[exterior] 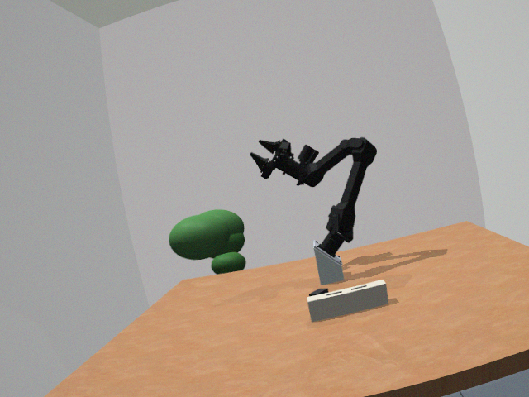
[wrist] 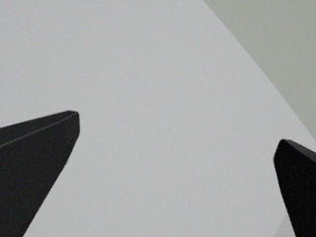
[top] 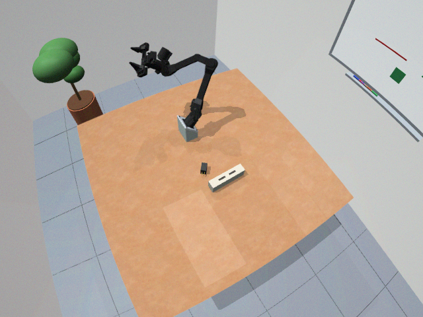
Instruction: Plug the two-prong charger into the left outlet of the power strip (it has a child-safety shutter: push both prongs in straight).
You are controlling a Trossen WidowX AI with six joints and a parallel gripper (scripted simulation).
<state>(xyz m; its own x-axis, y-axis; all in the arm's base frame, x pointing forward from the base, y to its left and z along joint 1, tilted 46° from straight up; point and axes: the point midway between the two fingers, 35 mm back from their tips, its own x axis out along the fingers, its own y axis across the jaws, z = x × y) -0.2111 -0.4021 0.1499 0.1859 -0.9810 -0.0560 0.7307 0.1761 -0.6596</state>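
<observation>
The small black charger (top: 203, 167) (exterior: 318, 292) lies on the table, its prongs pointing toward the front in the top view. In the exterior view it is partly hidden behind the power strip. The cream power strip (top: 215, 184) (exterior: 348, 304) stands beside it, with two dark outlet slots on its top face. My gripper (top: 130, 55) (exterior: 254, 147) (wrist: 178, 136) is open and empty, high up and far from both, with its fingers pointing away from them. The wrist view shows only the two fingertips, the wall and the ceiling.
The arm's grey base (top: 188, 131) (exterior: 329, 268) stands on the wooden table (top: 143, 218) (exterior: 213, 341) behind the charger and strip. A potted plant (top: 54, 63) (exterior: 205, 235) stands beyond the table edge. A whiteboard (top: 382, 20) hangs on the wall in the top view.
</observation>
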